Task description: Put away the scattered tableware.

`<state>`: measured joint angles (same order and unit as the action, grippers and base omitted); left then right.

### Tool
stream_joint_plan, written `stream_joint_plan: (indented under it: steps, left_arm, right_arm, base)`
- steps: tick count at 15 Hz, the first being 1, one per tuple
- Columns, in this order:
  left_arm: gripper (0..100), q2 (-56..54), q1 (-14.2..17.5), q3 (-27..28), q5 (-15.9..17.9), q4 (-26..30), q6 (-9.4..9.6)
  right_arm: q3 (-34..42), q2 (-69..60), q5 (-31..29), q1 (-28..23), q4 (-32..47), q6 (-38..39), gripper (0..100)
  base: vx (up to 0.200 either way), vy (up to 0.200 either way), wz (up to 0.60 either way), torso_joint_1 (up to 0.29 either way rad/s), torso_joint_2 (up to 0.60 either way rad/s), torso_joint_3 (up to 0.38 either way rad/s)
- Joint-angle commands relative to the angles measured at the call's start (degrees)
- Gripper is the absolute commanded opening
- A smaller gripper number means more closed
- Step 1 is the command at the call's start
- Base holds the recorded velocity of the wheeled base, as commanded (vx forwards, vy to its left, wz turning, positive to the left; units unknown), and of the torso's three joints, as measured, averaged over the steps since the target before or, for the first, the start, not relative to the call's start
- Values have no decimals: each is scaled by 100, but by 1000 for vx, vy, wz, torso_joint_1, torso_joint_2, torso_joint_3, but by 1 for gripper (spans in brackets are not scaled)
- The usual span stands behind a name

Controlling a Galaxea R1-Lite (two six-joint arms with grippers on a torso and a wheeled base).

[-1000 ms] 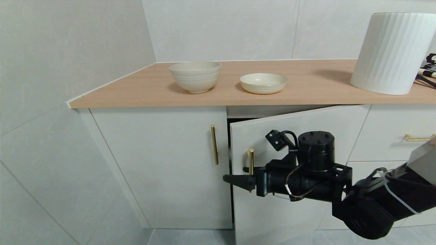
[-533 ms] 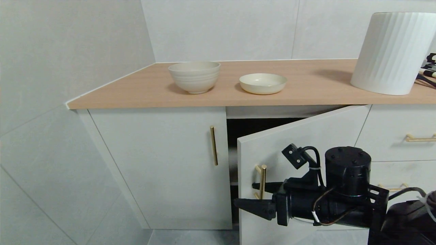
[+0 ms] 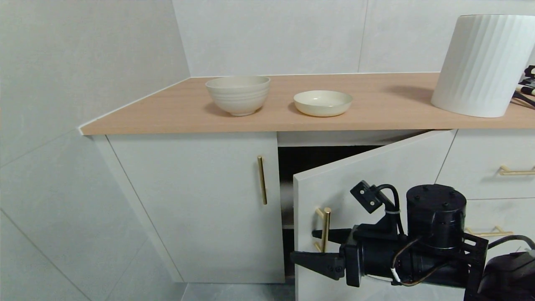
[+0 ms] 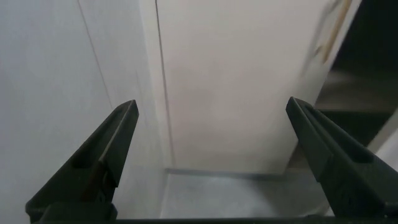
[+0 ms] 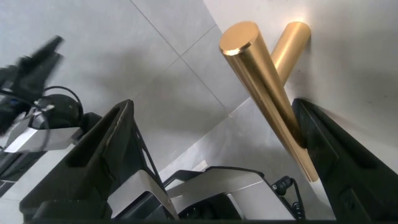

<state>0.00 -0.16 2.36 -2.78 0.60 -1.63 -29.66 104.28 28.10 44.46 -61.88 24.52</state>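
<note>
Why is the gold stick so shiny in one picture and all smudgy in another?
Right wrist view: the gold handle is close and sharp, and light glints off its round end. Left wrist view: the closed door's handle looks smeared and soft. Head view: everything is evenly lit, with a faint shadow beside the bowl.

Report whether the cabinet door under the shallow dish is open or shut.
Partly open: the cabinet door angles outward, the dark cabinet interior showing above its top edge.

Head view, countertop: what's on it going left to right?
On the countertop: ribbed bowl → shallow dish → tall white ribbed container → dark utensils at the right edge, partly cut off.
</note>
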Motion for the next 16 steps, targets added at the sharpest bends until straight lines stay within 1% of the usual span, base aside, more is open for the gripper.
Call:
stream_joint_plan:
  steps: [1, 2, 3, 5, 6, 7, 8, 9, 10, 11, 12, 13, 14, 15, 16]
  left_arm:
    - [100, 35, -19, 765, 129, 459, -223]
    - [100, 211, -81, 1372, 392, 942, -311]
    - [100, 589, -239, 2119, 797, 1514, -452]
    - [100, 1696, -397, 3121, 1368, 2305, -478]
    - [100, 2443, -441, 3437, 1517, 2313, -469]
    - [100, 3138, -485, 3657, 1702, 2067, -469]
    - [100, 3691, -538, 3754, 1939, 1751, -469]
    - [100, 4412, -573, 3806, 2299, 1294, -469]
    - [100, 5054, -617, 3833, 2572, 933, -469]
    - [100, 5484, -687, 3833, 2748, 670, -478]
    - [100, 6240, -881, 3815, 2985, 169, -531]
    - [100, 6776, -1100, 3798, 3082, -227, -654]
    - [100, 6855, -1136, 3798, 3082, -288, -672]
    - [100, 7576, -1470, 3789, 3090, -1018, -891]
    - [100, 8121, -1698, 3780, 3090, -1677, -1014]
  right_arm:
    - [4, -30, 11, 1, -8, 1, 100]
    - [22, -39, 11, 1, -8, -8, 100]
    - [39, -39, 11, 1, -8, -8, 100]
    - [48, -30, 11, 28, -8, -8, 100]
    - [83, -48, 3, 37, -8, -26, 100]
    - [83, -48, 3, 37, -17, -26, 100]
    - [92, -48, 3, 37, -44, -26, 100]
    - [92, -30, 3, 37, -44, -17, 100]
    - [92, -30, 3, 37, -44, -17, 100]
    - [101, -39, 3, 37, -44, -17, 100]
    - [118, -48, 3, 63, -52, -26, 100]
    - [127, -57, 3, 72, -52, -26, 100]
    - [127, -57, 3, 72, -52, -26, 100]
    - [127, -48, 3, 80, -52, -26, 100]
    - [127, -48, 3, 89, -52, -8, 100]
  base:
    - [0, 0, 0, 0, 0, 0]
    - [0, 0, 0, 0, 0, 0]
    - [0, 0, 0, 0, 0, 0]
    - [0, 0, 0, 0, 0, 0]
    - [0, 0, 0, 0, 0, 0]
    - [0, 0, 0, 0, 0, 0]
    - [0, 0, 0, 0, 0, 0]
    - [0, 0, 0, 0, 0, 0]
    - [0, 0, 0, 0, 0, 0]
    - [0, 0, 0, 0, 0, 0]
    - [0, 0, 0, 0, 0, 0]
    - [0, 0, 0, 0, 0, 0]
    - [0, 0, 0, 0, 0, 0]
    - [0, 0, 0, 0, 0, 0]
    - [0, 0, 0, 0, 0, 0]
